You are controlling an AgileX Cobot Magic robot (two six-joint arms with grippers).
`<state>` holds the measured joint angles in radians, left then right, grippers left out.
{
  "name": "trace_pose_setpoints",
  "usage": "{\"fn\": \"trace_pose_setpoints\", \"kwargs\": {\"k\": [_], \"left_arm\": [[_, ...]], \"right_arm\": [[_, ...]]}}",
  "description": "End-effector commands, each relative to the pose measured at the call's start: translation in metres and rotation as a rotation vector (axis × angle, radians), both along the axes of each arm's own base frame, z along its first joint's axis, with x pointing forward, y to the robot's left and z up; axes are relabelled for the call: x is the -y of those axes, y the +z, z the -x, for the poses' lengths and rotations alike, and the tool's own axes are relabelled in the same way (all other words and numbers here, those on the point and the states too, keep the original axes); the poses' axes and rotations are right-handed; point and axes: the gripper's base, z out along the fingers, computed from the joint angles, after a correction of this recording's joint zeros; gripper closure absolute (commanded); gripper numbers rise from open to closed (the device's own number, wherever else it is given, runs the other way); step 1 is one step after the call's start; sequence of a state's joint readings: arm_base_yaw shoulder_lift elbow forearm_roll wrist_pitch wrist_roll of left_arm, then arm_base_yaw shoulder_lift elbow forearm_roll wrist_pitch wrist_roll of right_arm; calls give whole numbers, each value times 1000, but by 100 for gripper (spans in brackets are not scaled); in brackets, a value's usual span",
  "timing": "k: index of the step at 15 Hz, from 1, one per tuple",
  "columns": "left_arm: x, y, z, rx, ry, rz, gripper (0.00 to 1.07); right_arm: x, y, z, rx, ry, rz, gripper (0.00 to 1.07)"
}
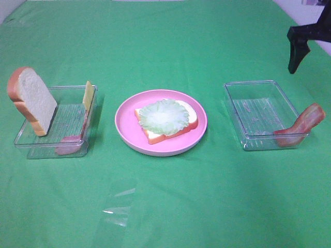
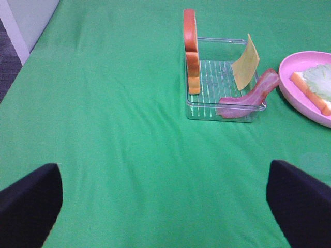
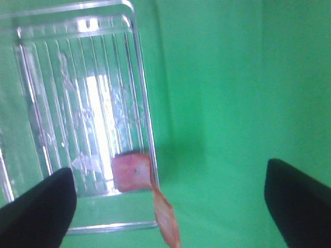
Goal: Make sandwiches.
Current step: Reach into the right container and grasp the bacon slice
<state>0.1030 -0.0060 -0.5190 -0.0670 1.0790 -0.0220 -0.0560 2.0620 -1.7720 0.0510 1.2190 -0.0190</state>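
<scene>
Green cloth [image 1: 165,206], sandwich [image 1: 166,122] half built on pink plate [image 1: 125,138], centre.
So far it's one bread slice topped with lettuce [image 1: 164,115]. Left tray [image 1: 31,147] holds upright bread slice [image 1: 32,101], cheese [image 1: 88,95] leaning on the plate-side wall, and left bacon strip [image 1: 70,144]. Right bacon strip [image 1: 302,126] drapes over right tray [image 1: 253,111] rim. Left gripper [image 2: 165,204] and right gripper [image 3: 170,206] are spread wide, holding nothing.
</scene>
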Motion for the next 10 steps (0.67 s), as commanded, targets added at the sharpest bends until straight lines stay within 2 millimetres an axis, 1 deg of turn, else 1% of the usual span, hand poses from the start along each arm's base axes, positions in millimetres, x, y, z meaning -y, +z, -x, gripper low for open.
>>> {"fn": "trace_pose_setpoints", "kwargs": {"k": [1, 2, 4, 6, 8, 9, 10], "left_arm": [[0, 0, 2, 18, -3, -4, 7], [0, 0, 2, 18, -3, -4, 7], [0, 0, 2, 18, -3, -4, 7], [0, 0, 2, 18, -3, -4, 7], [0, 0, 2, 18, -3, -4, 7], [0, 0, 2, 18, -3, -4, 7], [0, 0, 2, 18, -3, -4, 7]], "right_arm": [[-1, -29, 21, -154, 17, -12, 11], [-1, -40, 26, -178, 15, -13, 11], [-3, -56, 34, -206, 6, -28, 11], [-4, -67, 39, -212, 0, -45, 11], [-5, -67, 39, -208, -1, -48, 13], [-5, -67, 39, -207, -1, -48, 16], [-5, -67, 39, -207, -1, -48, 23]]}}
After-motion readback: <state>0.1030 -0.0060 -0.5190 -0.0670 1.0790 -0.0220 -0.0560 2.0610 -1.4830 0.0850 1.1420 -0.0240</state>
